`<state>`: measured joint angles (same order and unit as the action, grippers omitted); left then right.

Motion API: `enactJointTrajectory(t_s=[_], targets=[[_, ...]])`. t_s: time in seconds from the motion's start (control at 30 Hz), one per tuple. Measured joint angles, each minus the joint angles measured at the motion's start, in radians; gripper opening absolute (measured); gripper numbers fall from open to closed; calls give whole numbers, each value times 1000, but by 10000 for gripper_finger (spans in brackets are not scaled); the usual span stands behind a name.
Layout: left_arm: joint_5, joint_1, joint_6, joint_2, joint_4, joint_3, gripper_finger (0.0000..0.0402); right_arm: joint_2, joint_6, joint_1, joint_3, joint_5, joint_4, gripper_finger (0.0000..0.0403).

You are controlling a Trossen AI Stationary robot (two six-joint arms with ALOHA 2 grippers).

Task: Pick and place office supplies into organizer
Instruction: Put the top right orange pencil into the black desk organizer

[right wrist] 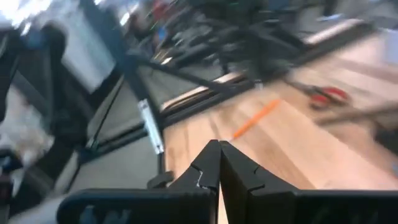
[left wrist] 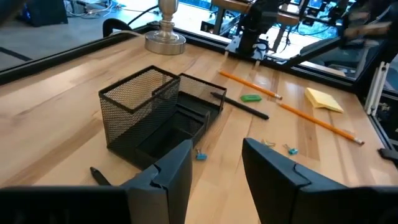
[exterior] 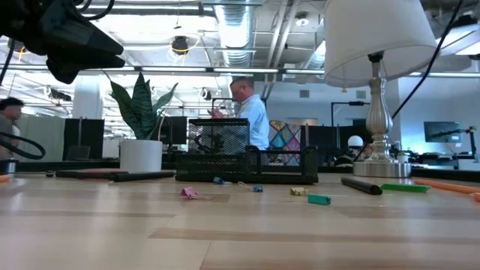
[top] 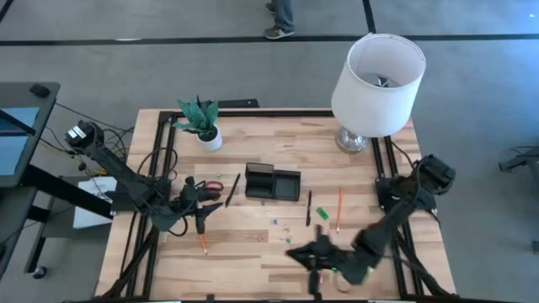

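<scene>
Organizer (top: pixel 272 183) (one), two pencils (left wrist: pixel 317 120)

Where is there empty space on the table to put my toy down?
The far strip between the plant and the lamp, behind the organizer, is bare wood. So is the near-left corner past the left gripper. It is crowded right of the organizer, with clips, pen, pencil and the right gripper.

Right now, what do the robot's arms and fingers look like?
Both arms are dark, thin and jointed. The left arm has a pale block and black cables near its base. The left gripper has two flat, wide black fingers. The right gripper has black fingers that taper to points.
</scene>
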<state>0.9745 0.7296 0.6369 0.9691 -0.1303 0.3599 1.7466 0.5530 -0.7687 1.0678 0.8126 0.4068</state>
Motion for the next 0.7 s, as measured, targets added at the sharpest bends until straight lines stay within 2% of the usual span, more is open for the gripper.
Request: enactJointTrajectory(t_s=[0.03,0.13,0.23,0.37,0.43,0.57,0.63,0.7], targets=[[-3,0,1,0,0,0,137,0,-23,31,41,-35,-62,0],[-61,0,13,0,5,0,137,-1,-35,86,173,-22,-352,0],[-131,0,27,0,5,0,137,0,25,83,325,87,-658,0],[-140,1,48,0,9,0,137,12,194,24,468,270,-949,0],[-139,1,49,0,9,0,137,31,338,-15,498,294,-1121,0],[-131,1,49,0,9,0,137,76,824,-90,506,201,-1496,0],[-121,1,49,0,9,0,137,117,1090,-116,506,66,-1689,0],[-112,1,41,0,9,0,137,160,1301,-133,506,-118,-1843,0]])
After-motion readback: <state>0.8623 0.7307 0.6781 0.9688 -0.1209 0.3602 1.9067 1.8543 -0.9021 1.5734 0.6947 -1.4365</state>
